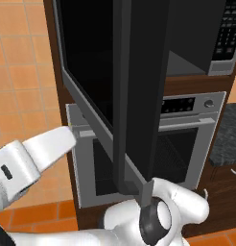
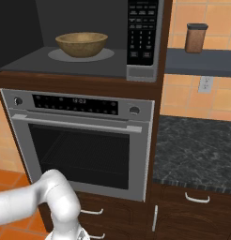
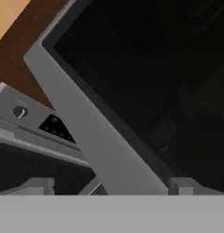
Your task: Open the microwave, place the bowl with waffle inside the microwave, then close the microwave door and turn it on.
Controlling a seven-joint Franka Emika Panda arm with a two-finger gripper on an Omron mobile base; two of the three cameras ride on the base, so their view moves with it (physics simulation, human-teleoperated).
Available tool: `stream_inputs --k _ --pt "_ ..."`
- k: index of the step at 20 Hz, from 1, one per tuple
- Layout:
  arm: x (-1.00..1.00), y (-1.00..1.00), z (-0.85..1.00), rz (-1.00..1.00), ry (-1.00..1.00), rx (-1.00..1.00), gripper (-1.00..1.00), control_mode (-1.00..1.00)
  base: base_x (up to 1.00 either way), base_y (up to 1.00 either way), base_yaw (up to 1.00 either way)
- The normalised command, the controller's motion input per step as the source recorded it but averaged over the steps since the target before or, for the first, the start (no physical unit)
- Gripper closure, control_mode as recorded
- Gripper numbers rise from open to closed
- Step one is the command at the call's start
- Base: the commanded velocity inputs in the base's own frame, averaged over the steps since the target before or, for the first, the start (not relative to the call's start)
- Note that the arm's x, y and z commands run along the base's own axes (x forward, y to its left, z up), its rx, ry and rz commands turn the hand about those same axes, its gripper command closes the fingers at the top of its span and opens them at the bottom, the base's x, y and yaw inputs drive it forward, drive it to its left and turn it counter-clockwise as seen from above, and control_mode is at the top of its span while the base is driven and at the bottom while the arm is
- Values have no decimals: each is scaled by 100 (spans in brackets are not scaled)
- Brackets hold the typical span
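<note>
The microwave (image 2: 142, 72) stands open, its keypad (image 2: 142, 33) on the right. The tan bowl (image 2: 81, 43) sits inside on the round turntable plate. The bowl's wall hides the waffle. The microwave door (image 1: 91, 62) is swung far out to the left, with its black glass and grey lower rim (image 3: 86, 132) close in front of the hand. My gripper (image 3: 111, 185) is open, its fingertips (image 3: 38, 184) wide apart just below the door's lower edge. From the left base it shows as a white finger (image 1: 146, 191) at the left, pointing right and slightly up towards the door.
The steel oven (image 2: 80, 150) with two knobs and a bar handle sits directly under the microwave. A dark granite counter (image 2: 197, 150) lies to the right, with drawers below. A brown canister (image 2: 196, 37) stands on the shelf above it.
</note>
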Motion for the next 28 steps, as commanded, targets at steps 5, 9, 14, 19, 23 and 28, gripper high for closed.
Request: stream_inputs --k 5,9,14,19,23,28 --pt "-16 -84 25 0 -28 23 -100 -100 0 0 0" --pt "-18 -83 50 0 -30 26 -100 -100 0 0 0" --pt "-46 -99 43 2 -30 28 -100 -100 0 0 0" --pt "-38 -100 31 8 -28 34 -100 -100 0 0 0" --pt "3 -100 2 14 -21 39 -100 -100 0 0 0" --pt "75 -84 0 8 -2 36 -100 -100 0 0 0"
